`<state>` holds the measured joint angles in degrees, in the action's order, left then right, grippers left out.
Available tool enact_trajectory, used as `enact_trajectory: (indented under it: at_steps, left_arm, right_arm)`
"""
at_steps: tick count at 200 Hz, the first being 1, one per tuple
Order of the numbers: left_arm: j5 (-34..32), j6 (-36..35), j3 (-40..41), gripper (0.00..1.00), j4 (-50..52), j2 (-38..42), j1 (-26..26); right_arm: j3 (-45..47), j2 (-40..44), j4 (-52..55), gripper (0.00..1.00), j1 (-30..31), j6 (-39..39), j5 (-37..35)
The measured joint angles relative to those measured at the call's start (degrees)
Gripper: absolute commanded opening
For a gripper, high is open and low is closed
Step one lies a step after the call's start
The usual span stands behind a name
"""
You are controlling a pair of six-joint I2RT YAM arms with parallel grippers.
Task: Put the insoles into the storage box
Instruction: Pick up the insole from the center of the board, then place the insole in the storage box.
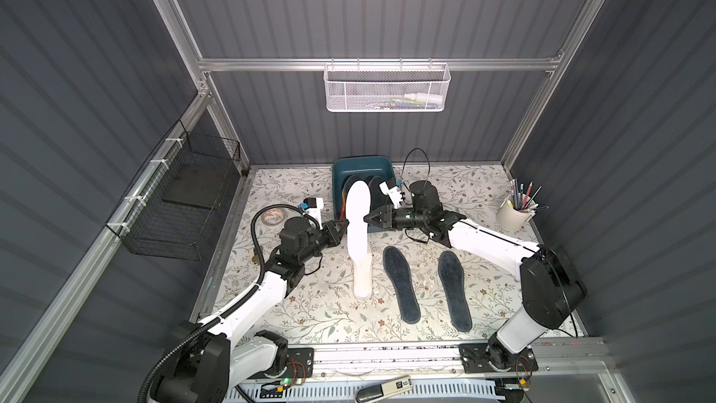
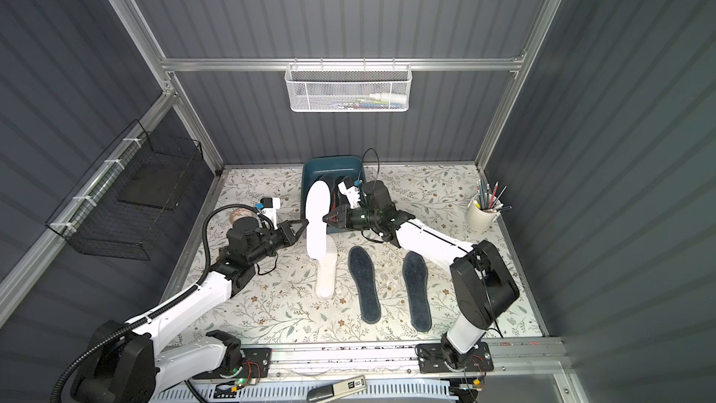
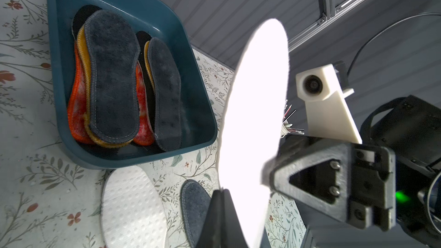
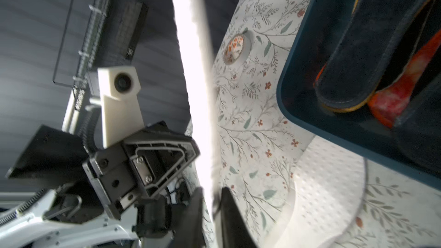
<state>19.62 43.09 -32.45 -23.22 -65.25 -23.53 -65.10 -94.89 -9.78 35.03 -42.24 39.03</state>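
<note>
Raised white insole (image 1: 358,213): held off the table (image 1: 310,304) at a tilt, its toe end over the near rim of the storage box.
Left gripper (image 1: 343,225): jaws pressed together, pinching the raised white insole's left edge.
Right gripper (image 1: 366,219): jaws closing on the opposite edge.
Storage box (image 1: 364,162): at the back middle of the table, holding stacked insoles (image 3: 112,75) in grey, yellow, red-orange and black.
Textured white insole (image 1: 362,277): flat on the table, partly under the raised one.
Grey insoles (image 1: 401,284) (image 1: 454,290): two, flat, side by side to its right.
</note>
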Motion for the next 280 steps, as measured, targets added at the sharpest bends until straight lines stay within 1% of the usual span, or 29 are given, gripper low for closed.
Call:
enact_trajectory:
  at_steps: [33,39,46,49,52,53,56,60,62,64,77,93,129,157,210,280]
  left_arm:
    - [0.22,0.0,0.0,0.01,-0.02,0.0,0.09]
    - [0.17,-0.02,0.0,0.13,0.09,0.09,0.11]
    - [0.07,-0.11,-0.02,0.3,0.48,0.37,0.13]
    - [0.07,-0.57,-0.02,0.42,0.72,0.59,0.17]
    - [0.11,-0.42,-0.02,0.56,1.03,0.83,0.22]
    - [0.09,-0.39,-0.02,0.58,1.09,0.9,0.22]
    - [0.13,-0.76,-0.04,0.77,1.6,1.31,0.22]
    - [0.15,-0.76,-0.04,0.93,2.19,1.81,0.22]
    - [0.09,-0.9,-0.07,0.98,2.54,2.12,0.22]
    - [0.11,-0.92,-0.07,0.99,2.89,2.4,0.22]
    - [-0.35,-1.55,-0.31,1.0,5.7,4.63,0.22]
    - [-2.54,-2.54,-0.74,1.0,10.21,8.26,0.22]
    - [-11.04,-4.76,-0.92,1.0,21.16,19.26,0.22]
    - [-15.74,-5.2,-0.57,1.0,27.12,24.48,0.22]
    - [-18.49,-5.16,1.14,1.0,33.55,25.24,0.22]
    - [-18.64,-3.56,3.17,0.99,34.84,25.24,0.22]
  right_arm:
    - [-0.76,-0.87,0.0,0.0,0.0,-0.87,0.24]
    - [-1.18,-1.11,0.35,0.0,0.0,-0.87,0.24]
    - [-1.81,-1.38,0.94,0.0,0.0,-0.85,0.22]
    - [-2.14,-1.51,1.22,0.0,0.0,-0.81,0.17]
    - [-2.47,-1.62,1.44,0.0,0.0,-0.81,0.02]
    - [-2.56,-1.66,1.49,0.0,0.0,-0.79,0.0]
    - [-2.97,-1.86,1.64,0.0,-0.02,-0.76,-0.04]
    - [-3.56,-2.05,1.88,0.0,-0.02,-0.72,-0.11]
    - [-3.98,-2.23,2.01,0.0,-0.07,-0.61,-0.2]
    - [-4.42,-2.38,2.25,0.0,-0.07,-0.59,-0.24]
    - [-7.19,-3.61,3.67,0.0,-0.5,-0.26,-0.5]
    - [-10.8,-5.38,5.2,0.0,-1.62,0.24,-0.7]
    - [-19.47,-12.02,9.25,0.0,-4.94,2.05,-1.16]
    - [-27.61,-19.37,13.4,0.0,-6.67,4.07,-1.25]
    - [-42.77,-31.95,21.57,0.0,-7.34,8.46,-1.25]
    - [-52.26,-41.05,28.09,0.0,-7.28,12.39,-1.7]
